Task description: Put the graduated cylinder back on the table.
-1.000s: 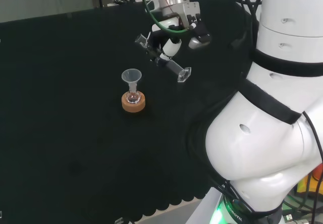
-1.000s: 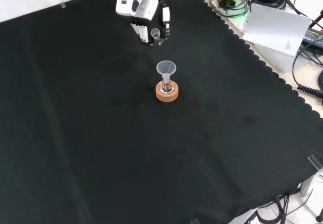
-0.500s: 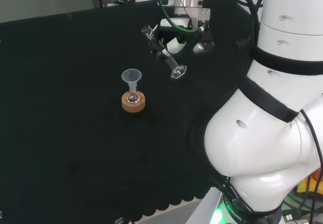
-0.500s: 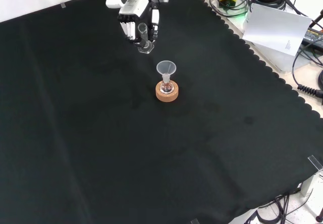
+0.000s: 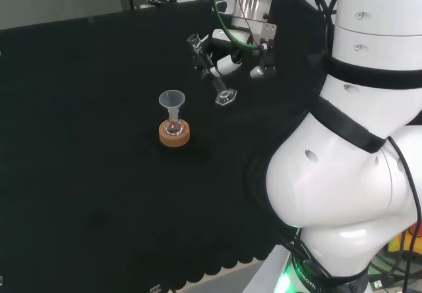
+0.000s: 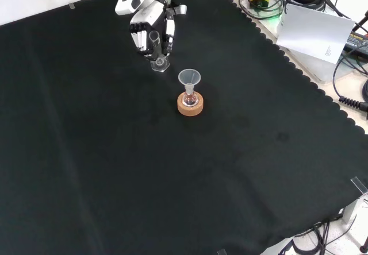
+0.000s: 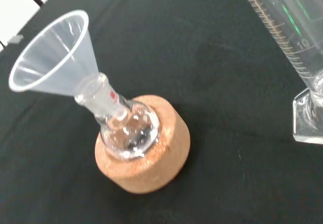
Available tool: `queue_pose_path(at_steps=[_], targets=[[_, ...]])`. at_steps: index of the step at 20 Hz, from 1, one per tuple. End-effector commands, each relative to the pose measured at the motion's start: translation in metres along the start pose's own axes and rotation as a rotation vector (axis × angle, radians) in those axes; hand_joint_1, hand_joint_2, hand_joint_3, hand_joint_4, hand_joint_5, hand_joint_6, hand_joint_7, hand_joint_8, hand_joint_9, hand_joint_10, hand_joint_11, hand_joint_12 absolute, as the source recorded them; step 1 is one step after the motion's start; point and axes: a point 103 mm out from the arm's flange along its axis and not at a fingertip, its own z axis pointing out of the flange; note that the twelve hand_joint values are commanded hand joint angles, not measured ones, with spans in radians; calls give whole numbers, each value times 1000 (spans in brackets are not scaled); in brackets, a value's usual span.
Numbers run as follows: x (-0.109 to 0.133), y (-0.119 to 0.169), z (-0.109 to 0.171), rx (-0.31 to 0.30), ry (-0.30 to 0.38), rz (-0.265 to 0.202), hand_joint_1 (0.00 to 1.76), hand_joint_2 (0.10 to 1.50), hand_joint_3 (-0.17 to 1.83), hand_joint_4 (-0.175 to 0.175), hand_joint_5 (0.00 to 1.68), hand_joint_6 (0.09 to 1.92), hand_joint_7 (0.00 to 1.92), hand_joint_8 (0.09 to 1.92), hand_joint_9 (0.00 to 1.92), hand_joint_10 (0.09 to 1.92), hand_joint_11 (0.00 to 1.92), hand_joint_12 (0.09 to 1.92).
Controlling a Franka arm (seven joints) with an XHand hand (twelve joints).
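1. Head view: hand (image 5: 232, 61) curled round the tilted graduated cylinder (image 5: 210, 70) — base apparently well above the worktop (image 5: 79, 141), right of the funnel (image 5: 171, 99).
2. Front view: cylinder nearly upright; setting down and releasing probably left.
3. Wrist view: flask (image 7: 126, 130) in cork ring (image 7: 151, 158) on black cloth — cylinder base near.
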Motion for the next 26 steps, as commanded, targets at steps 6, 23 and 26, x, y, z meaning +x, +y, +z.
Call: queue_pose_path(at_steps=[6, 23, 26], targets=[[-16, 19, 20, -201, 85, -42, 1267, 1104, 1, -175, 982, 989, 1025, 970, 1517, 87, 1238, 701], [-25, 38, 48, -316, 127, -36, 1264, 1110, 2, -175, 969, 1009, 1011, 992, 1502, 87, 1224, 709], [-27, 40, 52, -323, 129, -29, 1264, 1111, 2, -175, 967, 1012, 1009, 995, 1499, 87, 1221, 710]])
